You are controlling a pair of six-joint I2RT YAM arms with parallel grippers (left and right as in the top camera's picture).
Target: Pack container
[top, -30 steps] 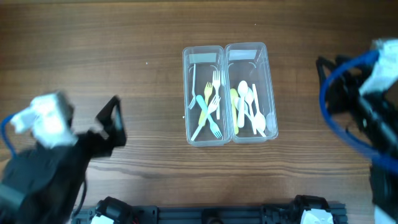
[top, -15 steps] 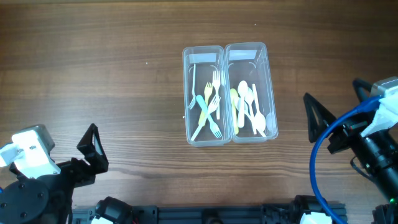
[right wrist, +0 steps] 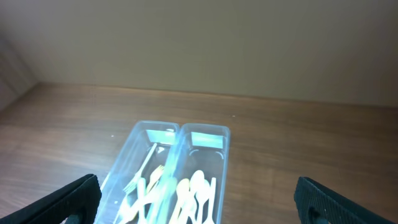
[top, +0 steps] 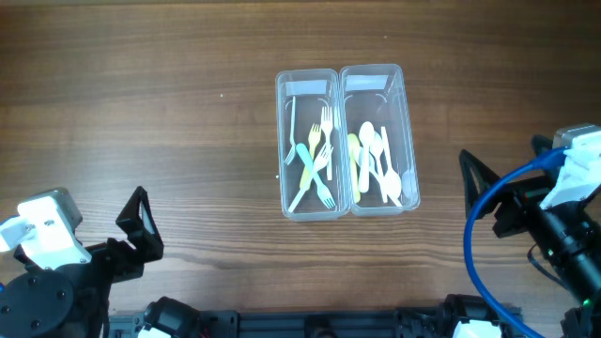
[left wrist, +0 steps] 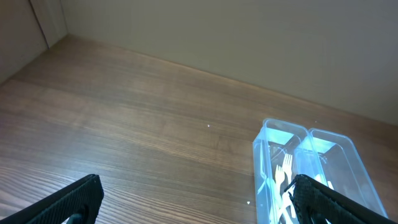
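Observation:
Two clear plastic containers stand side by side mid-table. The left container [top: 307, 145] holds several forks [top: 317, 160] in yellow, blue and white. The right container [top: 377, 139] holds several white and yellow spoons [top: 377, 161]. My left gripper [top: 136, 230] is at the front left, far from the containers, open and empty; the left wrist view shows its fingertips [left wrist: 68, 200] spread wide over bare wood. My right gripper [top: 507, 174] is at the front right, also open with nothing in it. Its wrist view looks down on the fork container [right wrist: 140, 171] and the spoon container [right wrist: 208, 171].
The wooden table [top: 141, 94] shows bare wood all round the containers. A blue cable [top: 484, 235] loops along my right arm. A black rail [top: 319, 324] runs along the front edge. A plain wall [right wrist: 199, 43] stands behind the table.
Both arms have drawn back toward the front edge, the left to the front-left corner and the right down the right side. Over the last half second they barely moved. The containers stayed put.

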